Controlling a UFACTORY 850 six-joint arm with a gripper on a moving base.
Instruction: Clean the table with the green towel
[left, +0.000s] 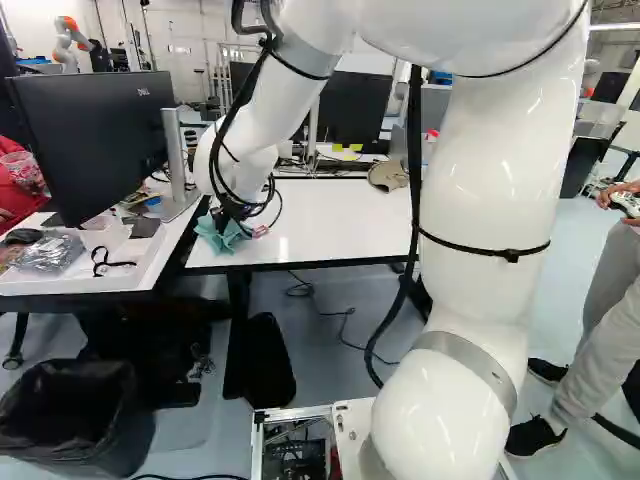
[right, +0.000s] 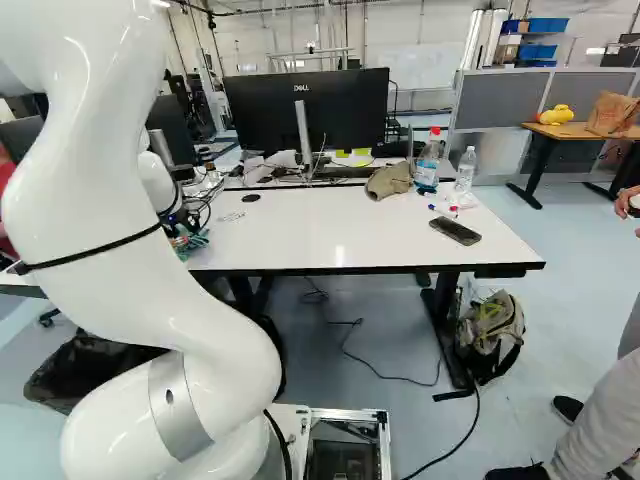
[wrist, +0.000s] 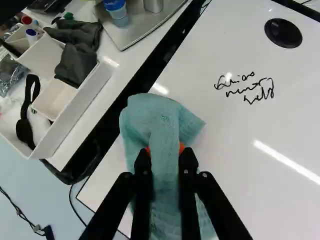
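At the left end of the white table (left: 340, 220), arm (left: 485, 190) bent downward, gripper (left: 234, 213) low. Jaws pinched on green towel (wrist: 162, 125).

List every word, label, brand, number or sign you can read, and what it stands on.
White table: three short handwritten lines, too loose to read surely; the last perhaps "held".
Near monitor and far monitor: a brand mark each, not quoted.
Red-capped bottle and the bottle beside it: labels too small to read.
Green towel: no text seen.
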